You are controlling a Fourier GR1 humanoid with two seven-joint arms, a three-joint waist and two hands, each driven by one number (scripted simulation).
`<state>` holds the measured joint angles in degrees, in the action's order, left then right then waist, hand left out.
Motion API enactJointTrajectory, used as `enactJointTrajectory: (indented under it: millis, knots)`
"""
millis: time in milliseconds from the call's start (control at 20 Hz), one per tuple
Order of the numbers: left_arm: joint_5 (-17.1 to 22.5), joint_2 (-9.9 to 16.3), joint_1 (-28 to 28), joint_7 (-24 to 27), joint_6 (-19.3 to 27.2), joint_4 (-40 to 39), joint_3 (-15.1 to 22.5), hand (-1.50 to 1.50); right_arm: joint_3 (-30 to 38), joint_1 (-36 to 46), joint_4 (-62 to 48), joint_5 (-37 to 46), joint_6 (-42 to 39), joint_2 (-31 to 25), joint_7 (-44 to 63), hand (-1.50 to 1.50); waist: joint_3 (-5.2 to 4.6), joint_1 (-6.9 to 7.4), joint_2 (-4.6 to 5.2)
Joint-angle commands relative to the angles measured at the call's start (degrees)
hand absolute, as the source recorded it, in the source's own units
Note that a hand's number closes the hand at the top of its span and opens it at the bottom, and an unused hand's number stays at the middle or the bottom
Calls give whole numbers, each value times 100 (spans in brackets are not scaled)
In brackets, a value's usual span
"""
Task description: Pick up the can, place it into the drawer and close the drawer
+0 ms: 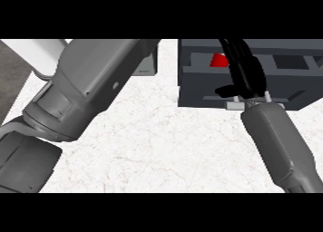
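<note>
right hand [243, 68] fingers straight over drawer [198, 90] | can [220, 60] apparently inside | left hand hidden, fingers: cannot tell | risk: push skews drawer, stays ajar

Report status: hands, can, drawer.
Right hand reaching over the drawer, fingers straight. Left hand out of view, only its forearm showing. Can red, inside the drawer. Drawer not yet closed; nothing seen blocking it.

Kitchen: marble counter [164, 145], drawer [198, 90]

White marbled counter [164, 149] beside dark grey floor [7, 72].
</note>
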<state>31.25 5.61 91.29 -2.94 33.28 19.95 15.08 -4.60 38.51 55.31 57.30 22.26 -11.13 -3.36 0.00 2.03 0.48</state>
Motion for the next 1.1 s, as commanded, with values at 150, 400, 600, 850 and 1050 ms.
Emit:
enactJointTrajectory:
  millis: [150, 400, 600, 850, 1050]
  knots:
    - [-106, 425, -591, -236, -235, 591, 66, -150, 388, 1003, -1488, 313, 977, 182, 57, -150, 1, 138, -28]
    - [-143, 523, -753, -298, -312, 832, 82, -150, 656, 1865, -2505, 425, 1386, 50, -10, -150, 6, 303, 59]
    - [-204, 726, -870, -601, -309, 1219, 142, -150, 713, 2264, -2972, 539, 1681, 105, 24, -150, 4, 343, 32]
    - [-172, 1031, -1020, -909, -542, 1647, 150, -150, 915, 2651, -3340, 453, 1809, -41, -46, -150, 7, 505, 61]
    - [-273, 955, -1504, -921, -465, 2038, 327, -150, 1050, 2888, -3518, 295, 1668, -79, -271, -150, 8, 487, 47]
